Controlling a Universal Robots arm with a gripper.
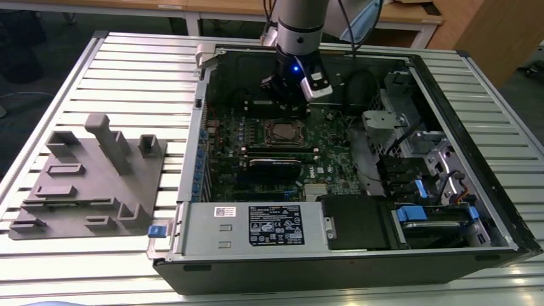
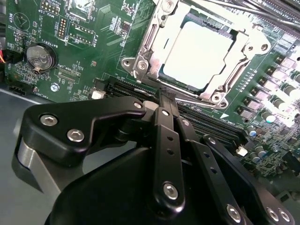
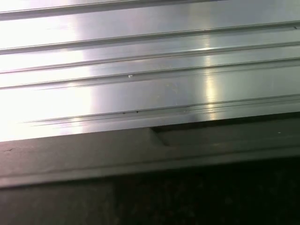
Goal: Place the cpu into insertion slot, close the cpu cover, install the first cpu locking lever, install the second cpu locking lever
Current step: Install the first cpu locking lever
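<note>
Slatted aluminium table (image 1: 127, 57), wooden desks (image 1: 229, 6) behind

The arm (image 1: 299, 19) is a round, silver-grey tube. Its black wrist (image 1: 285, 86) has a little blue light (image 1: 295, 67), with a pale box (image 1: 319, 86) at the light's 4 o'clock. The end effector (image 2: 164, 101) is shiny black flat bars with round silver screws (image 2: 170, 190).

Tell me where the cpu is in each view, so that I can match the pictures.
Exterior view: the cpu sits in its socket, mid green board.
Second wrist view: the pale cpu lies framed by the cpu cover, beyond the tool.
First wrist view: ribbed table, dark case edge.
Shared landmark: the green board.
</note>
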